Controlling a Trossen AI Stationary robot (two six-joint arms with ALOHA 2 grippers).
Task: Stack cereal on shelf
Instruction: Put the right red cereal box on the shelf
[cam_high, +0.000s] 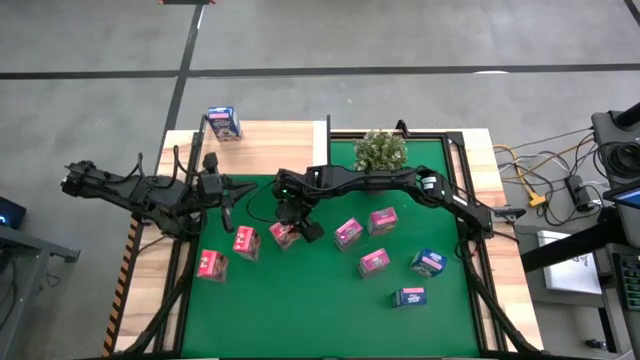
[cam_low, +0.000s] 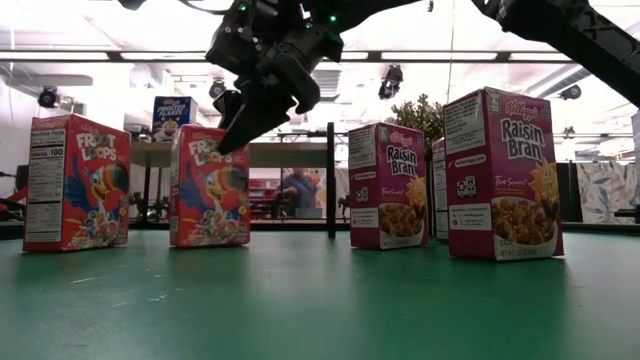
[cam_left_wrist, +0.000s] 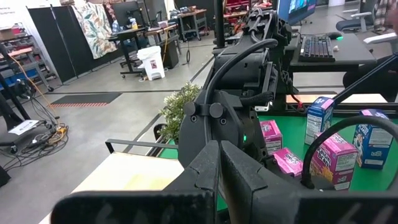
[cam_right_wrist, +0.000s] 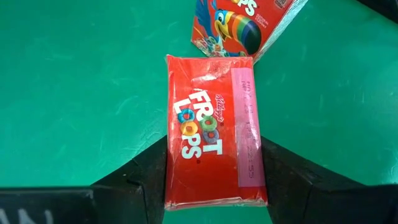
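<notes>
A red Froot Loops box (cam_right_wrist: 211, 130) stands upright on the green mat (cam_high: 330, 290), also seen in the low view (cam_low: 210, 190). My right gripper (cam_right_wrist: 214, 140) reaches over it from the table's right and is shut on its top. A second Froot Loops box (cam_right_wrist: 239, 25) stands just to its left. Several more pink boxes (cam_high: 347, 232) and two blue ones (cam_high: 428, 262) stand on the mat. One blue box (cam_high: 222, 123) stands on the pale wood shelf board (cam_high: 275, 145). My left gripper (cam_high: 228, 196) hovers shut and empty at the mat's left edge. My right gripper pinches the Froot Loops box at its top end, one finger (cam_right_wrist: 146, 174) on each broad face (cam_right_wrist: 171, 174). The fingers come from above, slanting down, and lie across the top's short width. The box stands upright with its bottom (cam_low: 210, 243) on the mat.
A small potted plant (cam_high: 381, 150) stands at the mat's far edge. Raisin Bran boxes (cam_low: 500, 170) stand to the right of the held box. Cables and equipment (cam_high: 560, 190) lie beyond the table's right side. Bare mat lies along the near edge (cam_low: 320, 310).
</notes>
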